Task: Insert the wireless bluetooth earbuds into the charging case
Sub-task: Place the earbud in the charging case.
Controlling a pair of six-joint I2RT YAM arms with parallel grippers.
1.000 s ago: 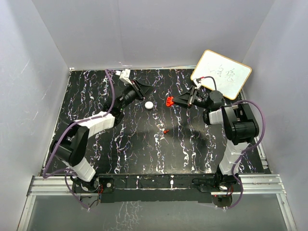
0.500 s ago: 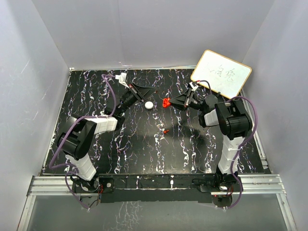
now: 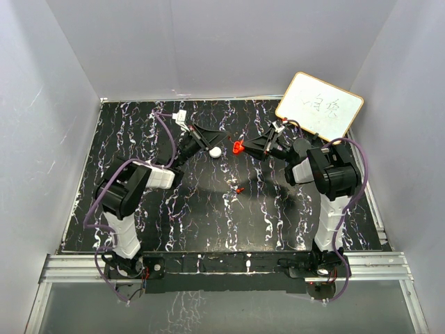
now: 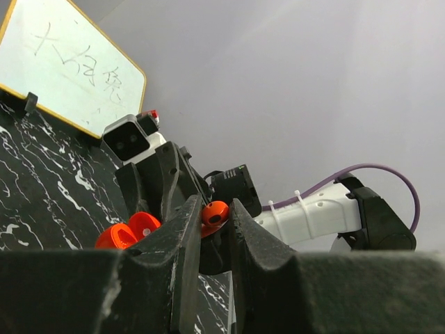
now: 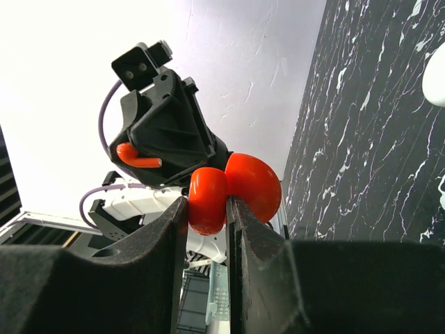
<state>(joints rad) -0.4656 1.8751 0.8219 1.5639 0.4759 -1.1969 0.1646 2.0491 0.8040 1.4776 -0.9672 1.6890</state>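
Observation:
The charging case (image 5: 208,198), a glossy red shell hinged open into two halves, is clamped between my right gripper's (image 5: 207,209) jaws above the back of the table. In the top view it shows as a red spot (image 3: 238,146) at that gripper's tip (image 3: 245,146). My left gripper (image 4: 214,212) is shut on one small red earbud (image 4: 215,213) and faces the case (image 4: 131,231) from the left, a short gap apart. In the top view the left gripper (image 3: 221,138) points at the case. A second red earbud (image 3: 238,189) lies on the black marbled table, mid-table.
A small white round object (image 3: 216,152) lies on the table just below the two gripper tips and shows at the right edge of the right wrist view (image 5: 437,83). A whiteboard (image 3: 320,106) leans at the back right corner. Grey walls enclose the table on three sides.
Both arms have swung inward. The left gripper with its earbud moved right, the right gripper with the case moved slightly left, so the gap between them has narrowed.

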